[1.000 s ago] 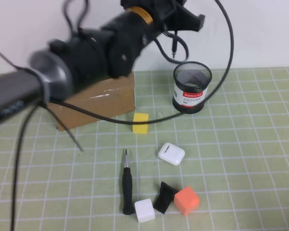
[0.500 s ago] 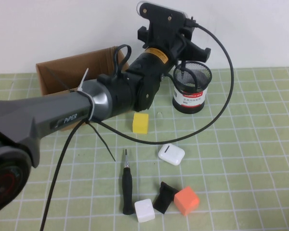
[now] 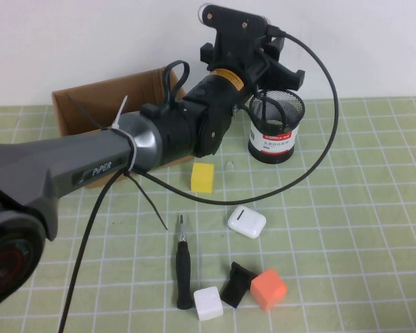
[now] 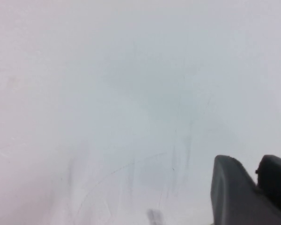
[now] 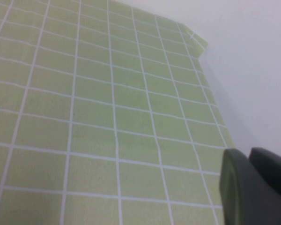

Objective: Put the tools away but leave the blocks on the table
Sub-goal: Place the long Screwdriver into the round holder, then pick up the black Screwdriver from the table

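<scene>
The black-handled screwdriver (image 3: 184,267) lies on the table (image 3: 360,208) near the front, tip pointing away. The yellow block (image 3: 202,177) sits mid-table; the white block (image 3: 209,303) and the orange block (image 3: 268,288) sit at the front. The scissors and the pen-like tool are not in view. My left arm reaches up beside the black mesh cup (image 3: 276,132); its gripper is in view there. In the left wrist view the left gripper (image 4: 255,164) is slightly open and empty, facing the white wall. My right gripper (image 5: 248,157) is shut over bare table.
A white earbud case (image 3: 247,222) lies mid-table and a black wedge piece (image 3: 237,283) sits between the white and orange blocks. An open cardboard box (image 3: 90,107) stands at the back left. The arm's cable loops down in front of the mesh cup.
A second ago the left arm was swinging over the box; it has come down and settled with its wrist beside the mesh cup. Things on the table have not moved.
</scene>
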Available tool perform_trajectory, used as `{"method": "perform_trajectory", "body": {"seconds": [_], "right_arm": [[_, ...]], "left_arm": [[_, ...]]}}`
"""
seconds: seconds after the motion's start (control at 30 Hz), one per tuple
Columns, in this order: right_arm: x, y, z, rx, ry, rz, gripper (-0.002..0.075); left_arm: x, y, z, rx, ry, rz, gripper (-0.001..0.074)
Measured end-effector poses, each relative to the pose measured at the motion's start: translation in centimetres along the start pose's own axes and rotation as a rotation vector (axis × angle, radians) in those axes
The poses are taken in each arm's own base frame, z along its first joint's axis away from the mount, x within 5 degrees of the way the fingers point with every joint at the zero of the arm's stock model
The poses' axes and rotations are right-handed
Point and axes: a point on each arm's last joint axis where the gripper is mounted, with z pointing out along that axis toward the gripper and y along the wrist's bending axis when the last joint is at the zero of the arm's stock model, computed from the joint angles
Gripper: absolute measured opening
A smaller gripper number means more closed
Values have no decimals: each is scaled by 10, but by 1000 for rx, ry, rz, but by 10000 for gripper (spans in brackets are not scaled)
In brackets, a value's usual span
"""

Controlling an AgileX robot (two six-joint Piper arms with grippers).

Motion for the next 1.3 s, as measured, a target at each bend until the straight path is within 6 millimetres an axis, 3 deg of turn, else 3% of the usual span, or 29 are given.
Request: {"method": "perform_trajectory", "body": {"seconds": [0.13, 0.37, 0.5, 0.67, 0.73, 0.87, 1.07, 1.3], "right_arm": [[0, 0, 0, 0, 0, 0, -11], [0, 0, 0, 0, 0, 0, -11], [0, 0, 0, 0, 0, 0, -11], [0, 0, 0, 0, 0, 0, -11], [0, 0, 0, 0, 0, 0, -11], [0, 0, 0, 0, 0, 0, -11], [0, 0, 0, 0, 0, 0, -11], [0, 0, 0, 0, 0, 0, -11]], "left_arm": [[0, 0, 0, 0, 0, 4, 177], [-10, -2, -9, 31, 124, 33, 193], [-42, -3, -29, 67, 199, 88, 181], [-98, 2, -68, 100, 240, 142, 82], [-117, 12, -86, 95, 276, 138, 34], [-136, 43, -117, 40, 401, 55, 6], [-120, 80, -145, -63, 709, -153, 0], [-96, 75, -162, -54, 841, -262, 0]]}}
